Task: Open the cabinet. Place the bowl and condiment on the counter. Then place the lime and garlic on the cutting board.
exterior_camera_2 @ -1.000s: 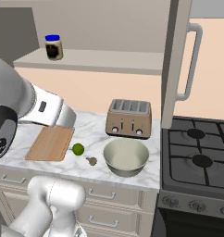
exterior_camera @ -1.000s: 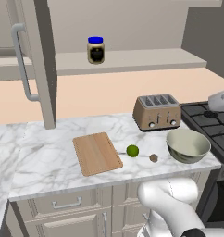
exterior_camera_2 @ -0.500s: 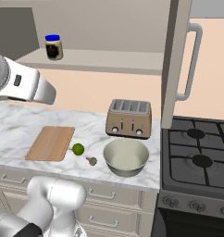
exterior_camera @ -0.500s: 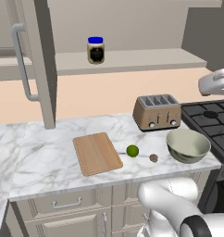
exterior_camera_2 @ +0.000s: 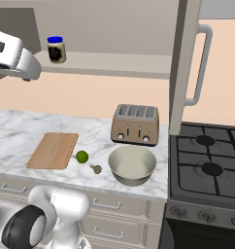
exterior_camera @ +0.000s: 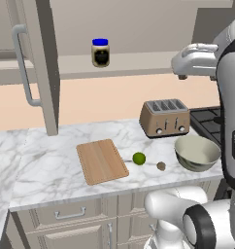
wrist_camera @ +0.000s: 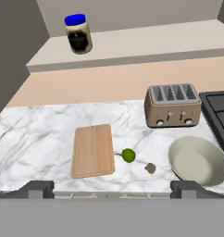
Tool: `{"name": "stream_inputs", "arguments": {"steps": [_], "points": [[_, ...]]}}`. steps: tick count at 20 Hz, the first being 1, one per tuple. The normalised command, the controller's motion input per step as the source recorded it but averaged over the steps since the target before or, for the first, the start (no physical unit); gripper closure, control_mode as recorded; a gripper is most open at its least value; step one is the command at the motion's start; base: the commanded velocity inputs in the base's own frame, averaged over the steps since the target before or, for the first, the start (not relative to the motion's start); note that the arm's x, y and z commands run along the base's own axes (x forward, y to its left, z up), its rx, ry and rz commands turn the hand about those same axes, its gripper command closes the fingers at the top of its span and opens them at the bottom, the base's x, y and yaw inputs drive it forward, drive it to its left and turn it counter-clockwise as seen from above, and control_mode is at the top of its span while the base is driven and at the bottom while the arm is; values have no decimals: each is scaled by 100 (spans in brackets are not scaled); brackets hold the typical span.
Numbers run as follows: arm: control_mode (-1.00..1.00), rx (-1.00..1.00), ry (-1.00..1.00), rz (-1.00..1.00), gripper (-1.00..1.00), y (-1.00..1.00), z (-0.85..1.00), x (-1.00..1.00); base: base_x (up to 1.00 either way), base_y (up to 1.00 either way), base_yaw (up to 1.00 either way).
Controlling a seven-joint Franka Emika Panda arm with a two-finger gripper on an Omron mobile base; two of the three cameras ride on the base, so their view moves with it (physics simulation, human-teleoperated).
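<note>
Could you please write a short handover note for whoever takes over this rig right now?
Hand: open, empty, raised above the counter.
Cabinet: doors open.
Bowl: on the counter, by the toaster.
Condiment jar: on the cabinet shelf.
Lime and garlic: on the counter, between cutting board and bowl.
Left: jar down to the counter, then lime and garlic onto the board.

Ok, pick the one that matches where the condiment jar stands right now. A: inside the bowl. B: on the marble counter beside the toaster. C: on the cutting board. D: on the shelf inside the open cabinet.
D: the condiment jar stands on the cabinet shelf, above the counter, apart from everything down there.
</note>
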Motion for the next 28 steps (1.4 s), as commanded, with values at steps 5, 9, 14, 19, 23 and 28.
{"name": "stream_inputs", "arguments": {"steps": [5,9,14,19,23,28], "points": [[-100,0,0,4,-100,46,-1,83,0,0,0],[-100,0,-4,6,-100,38,-42,99,0,0,0],[-100,0,-18,6,-100,24,-36,100,0,0,0],[-100,1,-17,4,-100,15,20,53,0,0,0],[-100,0,-5,1,-100,14,46,5,0,0,0],[-100,0,0,0,-100,2,43,0,0,0,0]]}}
